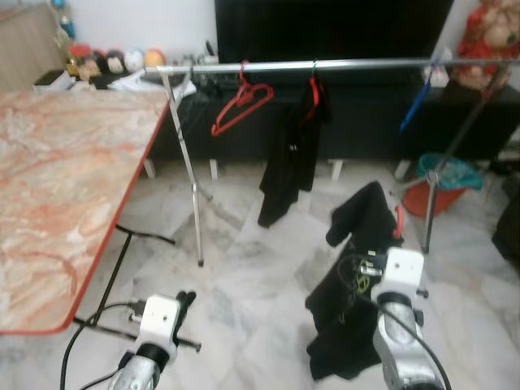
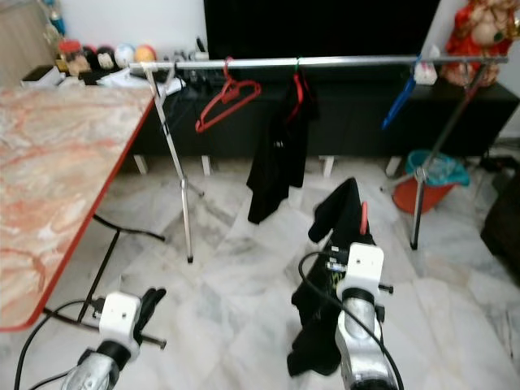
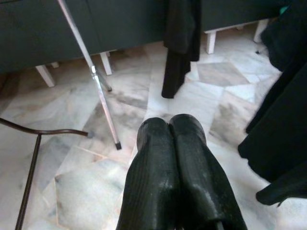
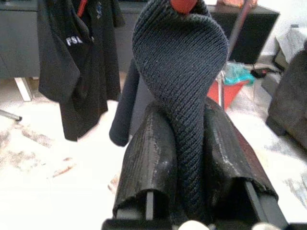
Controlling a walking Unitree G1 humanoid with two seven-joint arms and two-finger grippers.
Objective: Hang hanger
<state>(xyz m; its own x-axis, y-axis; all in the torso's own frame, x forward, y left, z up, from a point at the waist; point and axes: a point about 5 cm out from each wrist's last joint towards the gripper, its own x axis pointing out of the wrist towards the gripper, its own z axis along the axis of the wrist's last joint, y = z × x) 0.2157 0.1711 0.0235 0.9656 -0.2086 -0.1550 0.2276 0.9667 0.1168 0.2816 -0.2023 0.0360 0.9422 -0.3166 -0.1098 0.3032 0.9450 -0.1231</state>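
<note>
Marble floor (image 1: 244,284) underfoot, pale and veined, and I'm standing back from the rail with the load in hand. Nearest me, my left tool (image 3: 171,125) hangs low over the tiles, its two black fingers pressed together on nothing. My right tool (image 4: 184,158) is raised in front of me, pinching a fold of the dark garment (image 1: 353,276) between its pads; that garment is draped on a red hanger (image 1: 398,221), whose tip pokes out at the top of the cloth. So the hanger is up in my right grip, well short of the rail, the black fabric trailing down toward the floor. I'd call this the carry stage: picked up, not yet hung.

Left of me runs the marbled worktop (image 1: 57,187) with its red edge. Further on stands the silver clothes rail (image 1: 325,64), carrying an empty red hanger (image 1: 240,104) and a black shirt (image 1: 291,154) on another hanger. Next move, I judge: step closer, lift higher, and find the hook, which I can't see clearly, to drop it over a free stretch of bar.
</note>
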